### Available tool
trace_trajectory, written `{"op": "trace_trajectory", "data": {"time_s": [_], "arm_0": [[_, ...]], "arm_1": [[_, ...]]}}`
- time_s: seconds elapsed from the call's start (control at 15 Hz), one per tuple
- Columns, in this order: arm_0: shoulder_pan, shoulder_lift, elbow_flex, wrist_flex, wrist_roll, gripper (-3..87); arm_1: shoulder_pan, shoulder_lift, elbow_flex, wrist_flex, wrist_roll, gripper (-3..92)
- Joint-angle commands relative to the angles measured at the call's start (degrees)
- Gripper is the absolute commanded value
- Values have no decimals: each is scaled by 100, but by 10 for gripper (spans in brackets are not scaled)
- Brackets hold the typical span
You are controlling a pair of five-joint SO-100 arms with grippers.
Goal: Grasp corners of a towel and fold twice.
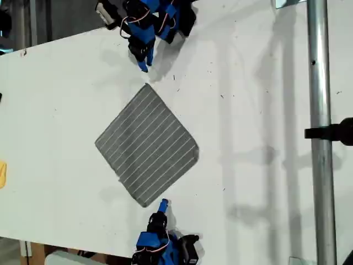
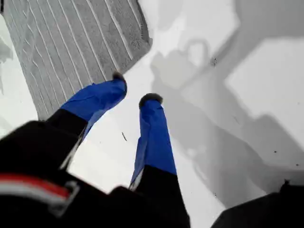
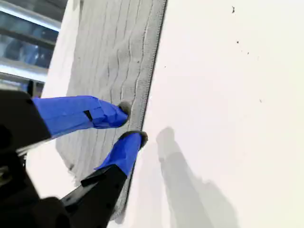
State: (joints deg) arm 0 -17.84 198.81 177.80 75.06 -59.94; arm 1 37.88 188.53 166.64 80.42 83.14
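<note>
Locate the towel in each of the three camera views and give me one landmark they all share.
Exterior view: the towel lies flat as a diamond at the centre of the white table, between the two arms.
First wrist view: the towel fills the area beyond my first gripper, open above bare table.
Second wrist view: the towel runs as a long strip under my second gripper, open at its edge.
Shared landmark: the towel's thin white stripes.

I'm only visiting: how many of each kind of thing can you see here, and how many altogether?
Gray striped towel: 1
Blue grippers: 2 (my first gripper, my second gripper)
Metal pole: 1
Yellow thing, cut off at the exterior view's left edge: 1
Total: 5
</note>
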Motion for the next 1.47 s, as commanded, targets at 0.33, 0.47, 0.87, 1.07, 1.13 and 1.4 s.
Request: {"op": "trace_trajectory", "data": {"time_s": [0.33,0.47,0.87,1.07,1.13,1.4], "arm_0": [[-1037,26,79,-492,-1784,-28],[-1160,26,35,0,-2716,4],[457,-202,-404,-352,-4421,-29],[1143,-3507,-2364,-1274,-4878,-29],[1283,-4825,-3445,-1318,-4799,-29],[1661,-7743,-6372,-1230,-4377,-29]], "arm_1": [[-650,-26,-97,-360,-229,7],[-729,-35,-88,0,-237,-3],[-1687,-255,-1274,-176,-211,-3],[-1556,-2162,-2566,-369,-721,-3],[-1389,-2760,-3059,-343,-1020,-3],[-677,-5177,-5695,606,-2435,-3]]}}
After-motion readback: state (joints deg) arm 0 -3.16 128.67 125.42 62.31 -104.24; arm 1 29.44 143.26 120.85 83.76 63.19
